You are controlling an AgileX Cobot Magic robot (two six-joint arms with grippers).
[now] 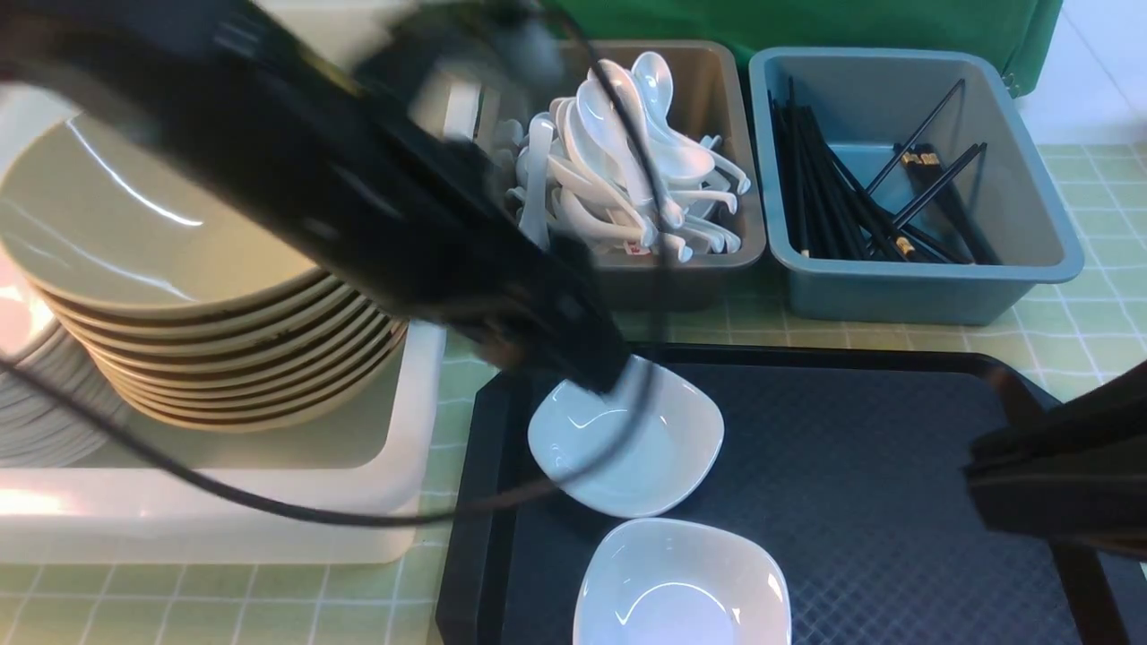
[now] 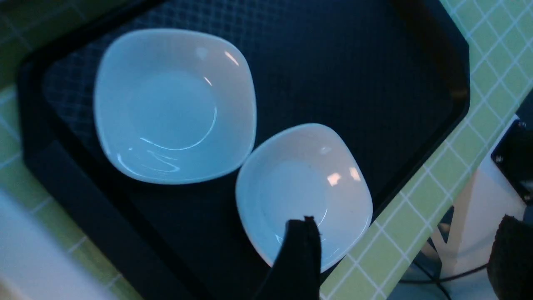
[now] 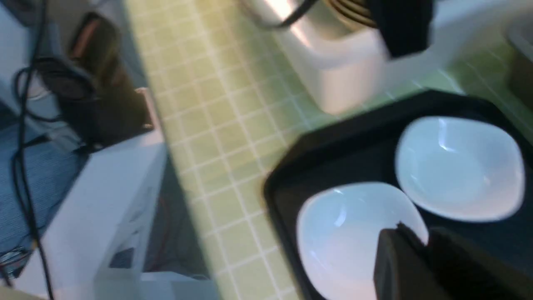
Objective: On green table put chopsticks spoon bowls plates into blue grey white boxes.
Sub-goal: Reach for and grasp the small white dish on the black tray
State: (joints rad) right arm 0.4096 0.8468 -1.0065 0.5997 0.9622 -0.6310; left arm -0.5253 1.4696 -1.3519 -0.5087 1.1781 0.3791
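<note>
Green table (image 1: pixel 1075 313), near edge: left gripper (image 1: pixel 600 381) (grip unreadable through blur) should pinch the plate (image 1: pixel 668 457) rim squarely, lifting level.

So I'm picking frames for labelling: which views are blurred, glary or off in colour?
Front view: the left arm is smeared by motion, the bowls carry white glare streaks, the blue box is sharp. Left wrist view: dim, bluish cast, but the plates are crisp. Right wrist view: soft all over, the white box blown out.
</note>
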